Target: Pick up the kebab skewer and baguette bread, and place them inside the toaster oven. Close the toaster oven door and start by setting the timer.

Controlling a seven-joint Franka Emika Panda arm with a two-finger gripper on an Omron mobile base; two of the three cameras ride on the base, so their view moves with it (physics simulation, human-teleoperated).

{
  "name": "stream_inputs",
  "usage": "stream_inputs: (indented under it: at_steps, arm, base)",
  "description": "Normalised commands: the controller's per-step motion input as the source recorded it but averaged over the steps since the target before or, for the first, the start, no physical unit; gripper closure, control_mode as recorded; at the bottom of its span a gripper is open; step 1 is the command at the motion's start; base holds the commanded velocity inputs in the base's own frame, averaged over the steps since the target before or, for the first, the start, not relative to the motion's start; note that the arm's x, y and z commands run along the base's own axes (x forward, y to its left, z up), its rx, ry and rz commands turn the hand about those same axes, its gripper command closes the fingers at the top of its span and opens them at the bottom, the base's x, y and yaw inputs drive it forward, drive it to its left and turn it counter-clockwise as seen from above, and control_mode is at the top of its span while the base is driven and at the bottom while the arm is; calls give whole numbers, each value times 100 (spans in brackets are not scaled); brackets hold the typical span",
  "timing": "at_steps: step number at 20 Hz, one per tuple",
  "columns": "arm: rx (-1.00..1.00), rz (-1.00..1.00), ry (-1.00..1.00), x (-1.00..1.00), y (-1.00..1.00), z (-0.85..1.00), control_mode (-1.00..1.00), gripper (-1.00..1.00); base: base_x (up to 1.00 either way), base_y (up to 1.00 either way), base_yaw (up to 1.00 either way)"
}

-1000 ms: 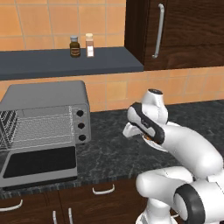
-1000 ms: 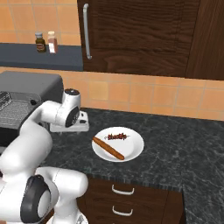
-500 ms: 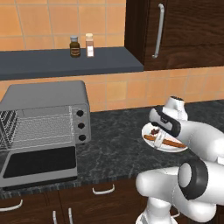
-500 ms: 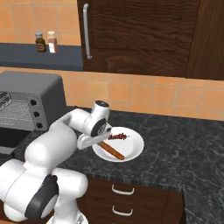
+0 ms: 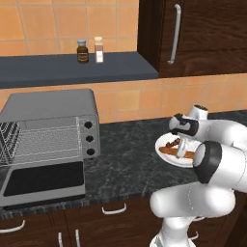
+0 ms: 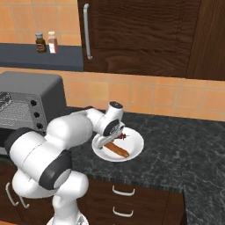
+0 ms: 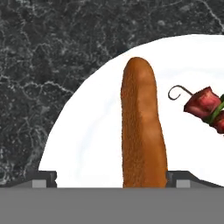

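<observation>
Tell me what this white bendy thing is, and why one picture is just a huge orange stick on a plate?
It is a robot arm in a pretend kitchen. Two pictures come from cameras behind it. The third comes from a camera on its hand, so things look huge. Its gripper, open and holding nothing, hangs over a white plate on the black counter. On the plate lie the baguette bread, which is your orange stick, and the kebab skewer. The toaster oven stands with the toaster oven door folded down.

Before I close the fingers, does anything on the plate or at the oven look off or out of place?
Nothing stands out. The long orange-brown baguette bread and the dark red kebab skewer lie side by side on the white round plate. The open gripper straddles the loaf. The grey toaster oven has its glass door folded down.
</observation>
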Motion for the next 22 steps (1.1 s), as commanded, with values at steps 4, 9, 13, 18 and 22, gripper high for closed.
stream_inputs:
  at_steps: [4, 9, 13, 18, 22]
  arm:
    - [-10, -10, 0, -1, 0, -3, -100, -100]
    - [-16, -11, 0, -14, -1, -16, -100, -100]
    - [-4, 1, -1, 3, -12, -24, -100, -100]
    - [0, 7, 0, 10, -17, -24, -100, -100]
    - [0, 2, 0, 9, -8, -9, -100, -100]
  base:
    - [0, 0, 0]
    - [0, 0, 0]
    - [0, 0, 0]
    - [0, 0, 0]
    - [0, 0, 0]
